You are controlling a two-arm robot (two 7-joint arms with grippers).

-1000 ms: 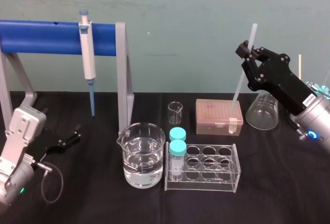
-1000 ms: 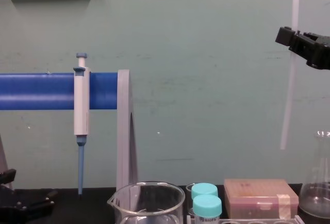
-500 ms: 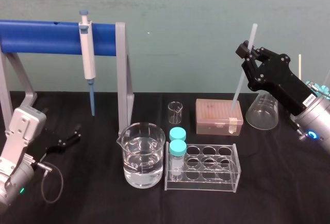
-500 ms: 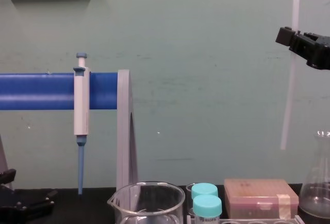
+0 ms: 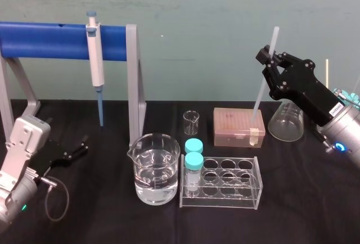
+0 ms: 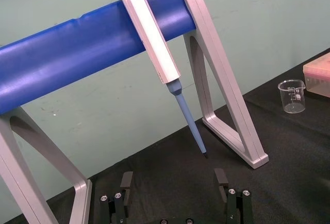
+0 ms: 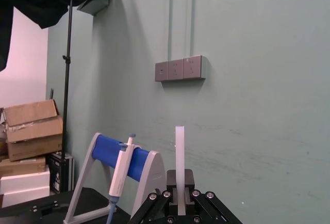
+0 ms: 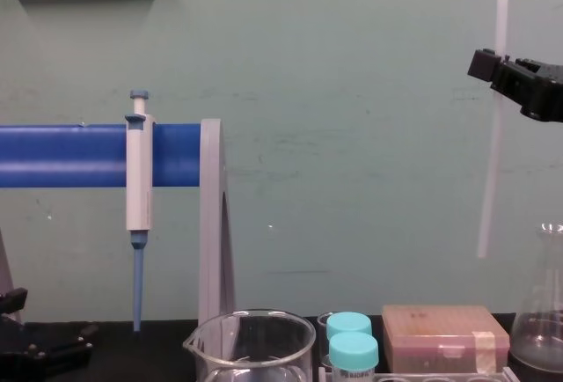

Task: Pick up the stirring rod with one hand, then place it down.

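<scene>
The stirring rod (image 5: 263, 78) is a thin white translucent stick, held nearly upright in the air with its lower end over the pink tip box (image 5: 238, 126). My right gripper (image 5: 271, 59) is shut on its upper part, high at the right. The chest view shows the rod (image 8: 493, 162) hanging below the right gripper (image 8: 494, 63). In the right wrist view the rod (image 7: 179, 149) sticks out past the right gripper (image 7: 179, 189). My left gripper (image 5: 77, 149) rests low at the left, open and empty, its fingers (image 6: 126, 181) wide apart.
A water-filled beaker (image 5: 156, 168) and a clear tube rack (image 5: 222, 183) with two teal-capped tubes stand at the front centre. Behind are a small beaker (image 5: 191, 122) and a conical flask (image 5: 287, 121). A pipette (image 5: 95, 58) hangs on the blue stand (image 5: 50, 40).
The right gripper and the rod have shifted very slightly to the left. The left arm has not moved.
</scene>
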